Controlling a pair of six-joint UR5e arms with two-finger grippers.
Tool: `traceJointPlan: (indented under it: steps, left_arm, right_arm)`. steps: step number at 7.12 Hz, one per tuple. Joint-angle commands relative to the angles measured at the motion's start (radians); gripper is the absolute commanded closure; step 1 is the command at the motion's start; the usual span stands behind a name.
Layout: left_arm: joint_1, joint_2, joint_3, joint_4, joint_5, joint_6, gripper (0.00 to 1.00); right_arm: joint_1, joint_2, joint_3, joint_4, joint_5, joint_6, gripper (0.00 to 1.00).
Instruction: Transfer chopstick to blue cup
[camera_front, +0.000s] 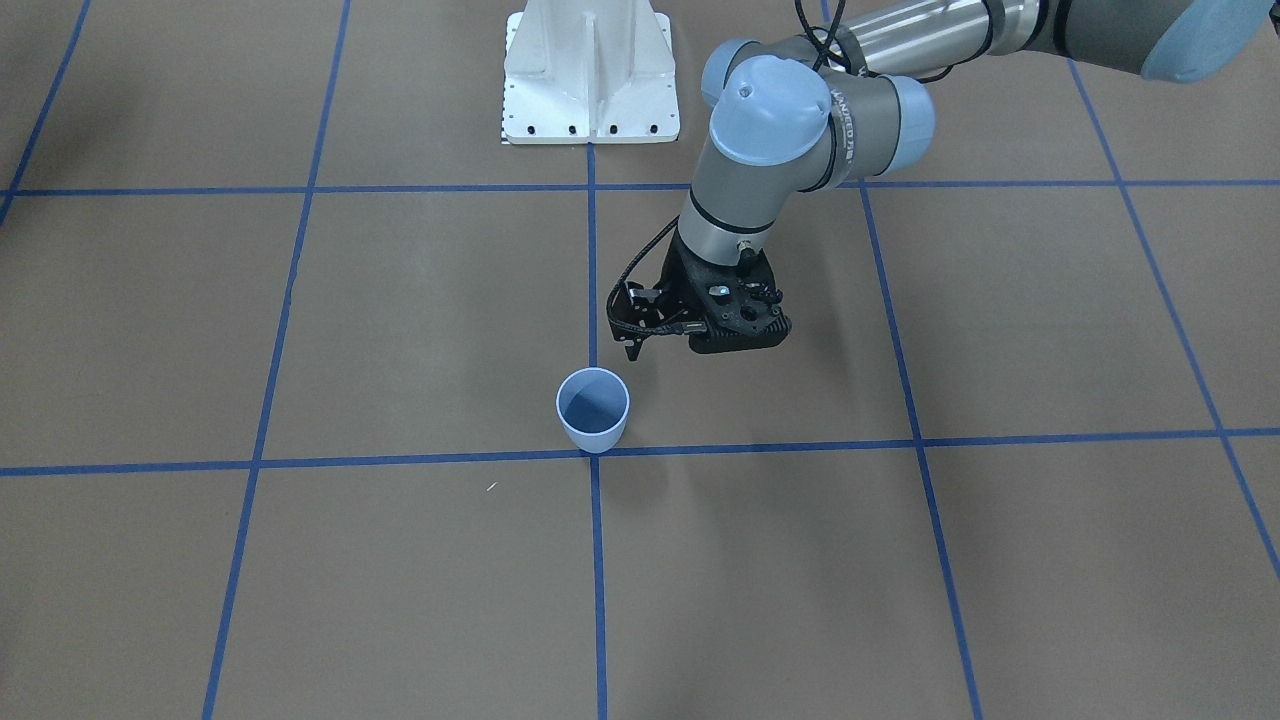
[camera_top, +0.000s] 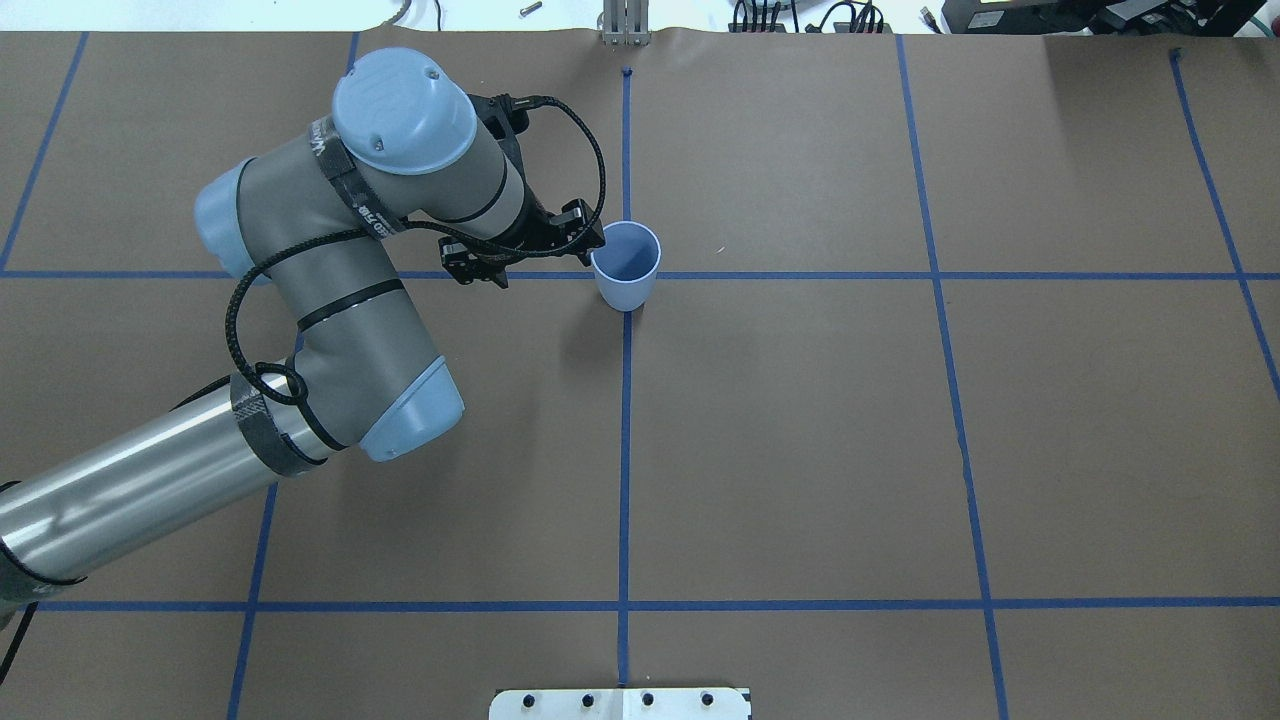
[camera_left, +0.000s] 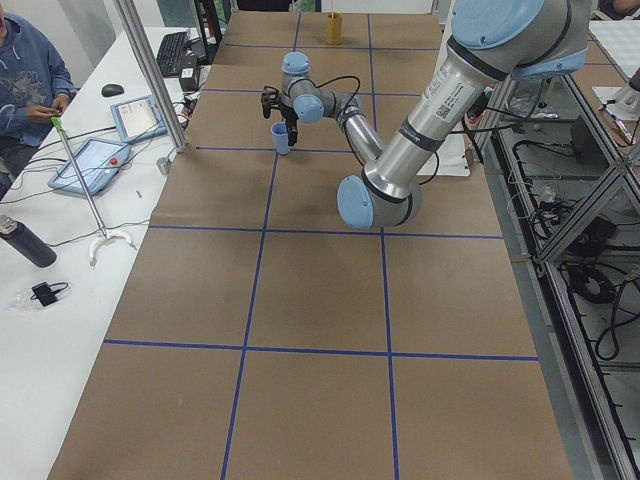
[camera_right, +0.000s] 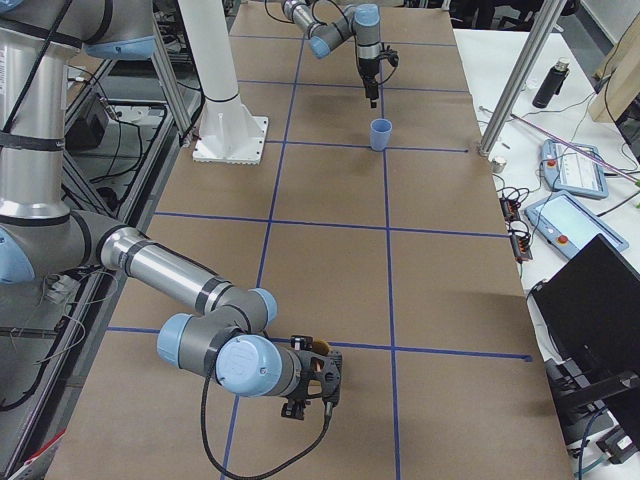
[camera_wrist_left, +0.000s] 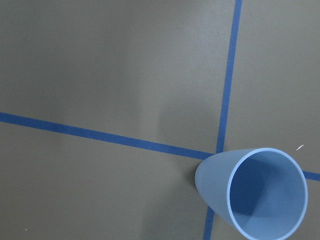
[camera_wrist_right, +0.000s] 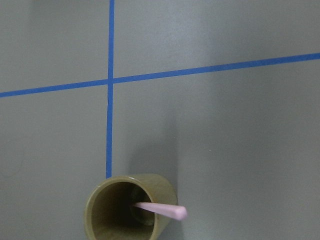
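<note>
The blue cup (camera_front: 593, 412) stands upright and empty on a tape crossing, also in the overhead view (camera_top: 627, 268) and the left wrist view (camera_wrist_left: 255, 192). My left gripper (camera_front: 632, 350) hangs fingers-down just beside the cup, on the robot's side of it. Its tips are wide open and hold nothing. A pale pink chopstick (camera_wrist_right: 161, 210) leans in an olive-brown cup (camera_wrist_right: 100, 212) directly under my right wrist camera. My right gripper (camera_right: 305, 400) shows only in the exterior right view, over that brown cup (camera_right: 318, 349). It is wide open.
The white robot base plate (camera_front: 590, 110) sits at the table's robot-side edge. A tiny white fleck (camera_front: 491, 487) lies near the blue cup. Operators' desks with tablets (camera_left: 95, 160) and a metal post (camera_left: 150, 80) line the far side. Blue tape lines grid the brown paper.
</note>
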Motion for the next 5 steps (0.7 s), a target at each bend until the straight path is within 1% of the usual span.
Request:
traceJointPlan:
  steps: [1, 2, 3, 4, 5]
  left_arm:
    - [0.000, 0.000, 0.000, 0.000, 0.000, 0.001, 0.03]
    - [0.000, 0.000, -0.001, 0.000, 0.000, 0.001, 0.03]
    - [0.000, 0.000, -0.001, 0.000, 0.000, 0.000, 0.03]
    - [-0.001, 0.000, -0.001, 0.000, 0.000, 0.001, 0.03]
    - [0.000, 0.002, 0.000, 0.000, 0.000, 0.001, 0.03]
  right_arm:
    - [-0.046, 0.021, -0.025, 0.000, 0.025, 0.008, 0.13]
    - [-0.048, 0.040, -0.056, 0.000, 0.036, 0.008, 0.27]
    - [-0.049, 0.041, -0.061, 0.000, 0.034, 0.007, 0.38]
    - [-0.052, 0.043, -0.071, 0.002, 0.034, 0.005, 0.44]
    - [-0.057, 0.050, -0.074, 0.002, 0.036, 0.005, 0.48]
